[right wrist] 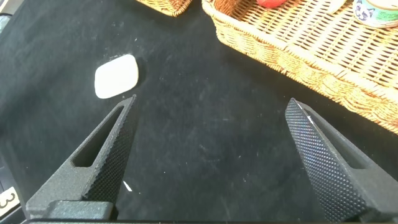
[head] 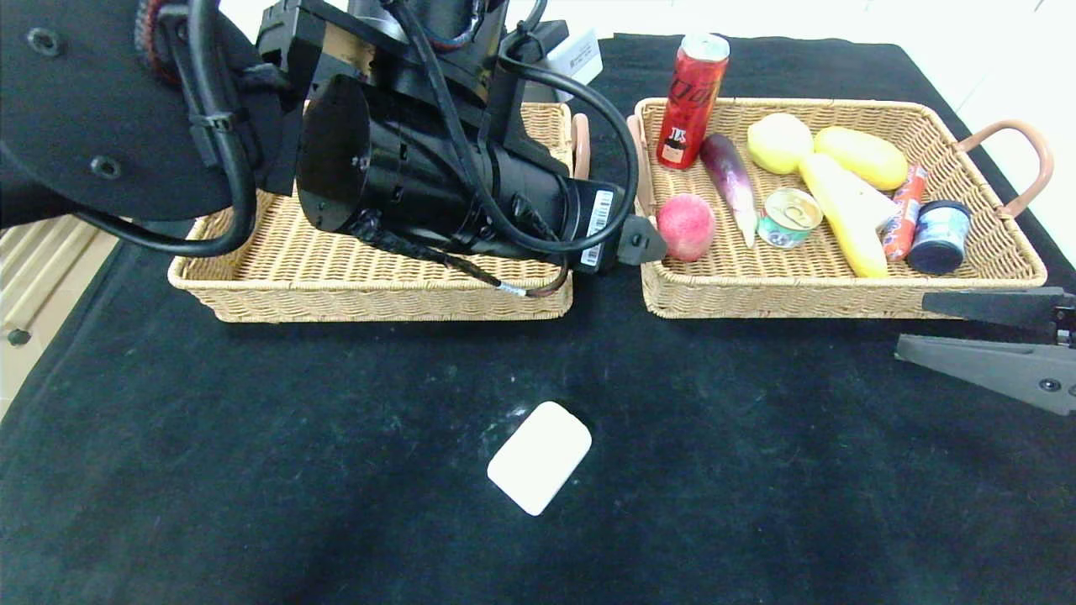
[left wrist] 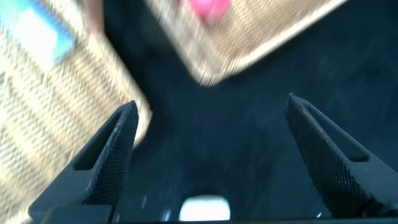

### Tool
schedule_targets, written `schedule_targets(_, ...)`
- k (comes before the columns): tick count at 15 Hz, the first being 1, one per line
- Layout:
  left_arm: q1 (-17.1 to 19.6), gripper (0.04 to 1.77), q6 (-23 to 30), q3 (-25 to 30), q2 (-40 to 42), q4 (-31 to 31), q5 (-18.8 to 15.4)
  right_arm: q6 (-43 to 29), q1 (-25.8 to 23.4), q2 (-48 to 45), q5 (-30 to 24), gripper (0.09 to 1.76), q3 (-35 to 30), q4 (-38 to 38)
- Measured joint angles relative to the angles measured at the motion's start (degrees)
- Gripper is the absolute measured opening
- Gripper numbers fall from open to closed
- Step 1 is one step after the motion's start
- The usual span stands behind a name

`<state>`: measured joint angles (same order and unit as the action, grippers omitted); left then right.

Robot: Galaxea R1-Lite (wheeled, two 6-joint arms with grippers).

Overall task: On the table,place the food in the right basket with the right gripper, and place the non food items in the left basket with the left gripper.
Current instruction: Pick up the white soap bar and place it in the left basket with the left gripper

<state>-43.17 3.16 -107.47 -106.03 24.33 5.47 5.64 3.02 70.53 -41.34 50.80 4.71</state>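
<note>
1. Black cloth [head: 252,470] covers the table you work on, and two woven baskets sit side by side at its far end.
2. Your left arm [head: 437,185] hangs over the left basket [head: 277,269] and hides most of what is inside it. Your left wrist view is blurry, yet it shows something blue and white [left wrist: 43,34] lying in there.
3. Your left gripper [left wrist: 211,158] is wide apart with nothing between its fingers.
4. Your right gripper [right wrist: 208,165] waits just in front of the right basket [head: 841,294], near its right corner, spread wide and holding nothing.
5. One white soap bar [head: 540,456] lies alone on the cloth, well in front of the gap between the baskets.
6. Count the right basket: one red can [head: 691,99], one eggplant [head: 730,181], one peach [head: 686,227], one small tin [head: 788,218], one sausage [head: 905,210], one dark tub [head: 939,236] and three yellow foods [head: 862,155].
</note>
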Motion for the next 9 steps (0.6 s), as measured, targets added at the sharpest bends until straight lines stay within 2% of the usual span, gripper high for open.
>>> schedule_targets(4,-0.10,1.70,-3.16,7.61,3.72,1.55,1.16,0.02,0.00,0.00,0.02,1.71,0.00,0.00)
schedule_targets(7,-0.10,1.70,-5.46,10.12,5.71,8.59,1.17,0.02,-0.05,0.00,0.02,1.71,0.00,0.02)
schedule_targets(9,-0.10,1.71,-5.96,11.25,6.34,10.25,1.19,0.02,-0.05,0.02,0.00,1.71,0.02,0.00)
